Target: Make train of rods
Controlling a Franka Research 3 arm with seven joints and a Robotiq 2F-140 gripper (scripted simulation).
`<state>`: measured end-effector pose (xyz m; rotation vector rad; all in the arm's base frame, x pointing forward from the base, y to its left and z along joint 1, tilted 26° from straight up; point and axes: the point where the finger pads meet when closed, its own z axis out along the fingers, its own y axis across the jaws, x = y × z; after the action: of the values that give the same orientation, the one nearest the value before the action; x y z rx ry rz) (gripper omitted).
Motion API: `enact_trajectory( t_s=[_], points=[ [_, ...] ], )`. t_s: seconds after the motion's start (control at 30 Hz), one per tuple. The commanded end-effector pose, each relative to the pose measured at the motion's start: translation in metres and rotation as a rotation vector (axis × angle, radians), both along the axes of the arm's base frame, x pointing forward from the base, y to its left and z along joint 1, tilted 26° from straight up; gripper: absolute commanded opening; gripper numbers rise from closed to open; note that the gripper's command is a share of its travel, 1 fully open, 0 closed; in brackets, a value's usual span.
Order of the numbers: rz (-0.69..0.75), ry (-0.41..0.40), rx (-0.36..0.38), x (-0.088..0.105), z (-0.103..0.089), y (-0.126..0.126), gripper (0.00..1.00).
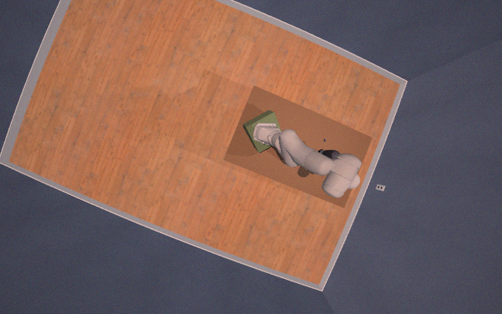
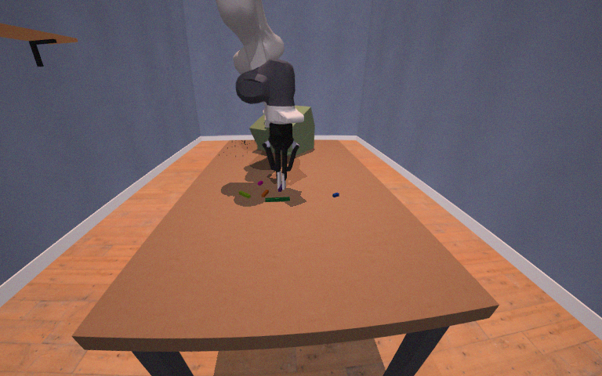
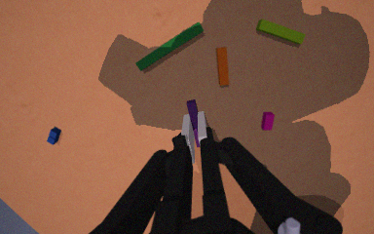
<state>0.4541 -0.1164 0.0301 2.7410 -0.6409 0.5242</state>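
My gripper (image 3: pixel 196 122) (image 2: pixel 280 183) points down at the table and is shut on the purple rod (image 3: pixel 192 109) (image 2: pixel 280 189), which sticks out ahead of the fingertips. The green rod (image 3: pixel 169 46) (image 2: pixel 277 199) lies flat just beyond it. The orange rod (image 3: pixel 222 66) (image 2: pixel 265 193) lies close by. The lime rod (image 3: pixel 280 31) (image 2: pixel 244 193) lies further off. The short magenta rod (image 3: pixel 267 120) (image 2: pixel 259 182) lies beside the fingers. The small blue rod (image 3: pixel 54 135) (image 2: pixel 335 194) (image 1: pixel 324 139) lies apart on the other side. In the top view the arm hides most rods.
The rods lie on a brown table (image 2: pixel 284 265) (image 1: pixel 333 125). The arm stands on a green block (image 2: pixel 306 128) (image 1: pixel 264 120) at the table's far end. Walls surround the wooden floor.
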Motion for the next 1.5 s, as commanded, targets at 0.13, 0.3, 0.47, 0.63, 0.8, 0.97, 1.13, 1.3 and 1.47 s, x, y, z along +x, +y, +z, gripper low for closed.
enact_trajectory(
  t_s=[0.13, 0.3, 0.47, 0.63, 0.8, 0.97, 1.13, 1.3, 1.47],
  points=[
    [-0.001, -0.003, 0.002, 0.001, 0.000, 0.000, 0.03],
    [-0.001, -0.003, 0.002, 0.001, 0.001, 0.000, 0.03],
    [-0.001, -0.003, 0.002, -0.004, 0.014, 0.005, 0.03],
    [-0.001, -0.003, 0.002, -0.013, 0.044, 0.017, 0.03],
    [-0.001, -0.003, 0.002, -0.023, 0.076, 0.029, 0.03],
    [-0.001, -0.003, 0.002, -0.027, 0.086, 0.033, 0.03],
    [-0.001, -0.003, 0.002, -0.028, 0.090, 0.034, 0.03],
    [-0.001, -0.003, 0.002, -0.028, 0.090, 0.034, 0.03],
    [-0.005, -0.004, 0.002, -0.027, 0.090, 0.034, 0.03]
  ],
)
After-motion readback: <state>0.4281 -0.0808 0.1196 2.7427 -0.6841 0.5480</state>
